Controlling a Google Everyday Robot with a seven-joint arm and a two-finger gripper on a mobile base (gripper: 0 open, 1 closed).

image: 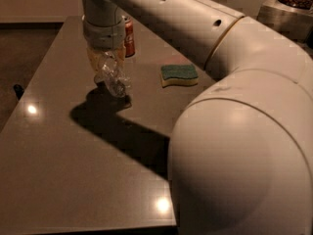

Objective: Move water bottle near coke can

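The water bottle [113,80] is clear crinkled plastic, tilted, held in my gripper [105,62] just above the table [73,155]. My gripper hangs from the white arm at the upper left and is shut on the bottle's upper part. The coke can [129,36], red with a silver top, stands upright on the table just behind and right of my gripper, partly hidden by the arm. The bottle's cap and label are hidden by the fingers.
A green sponge [179,75] with a yellow underside lies to the right of the bottle. The arm's large white elbow fills the right side of the view. A metal container [288,9] stands at the far right. The table's left edge runs beside the dark floor.
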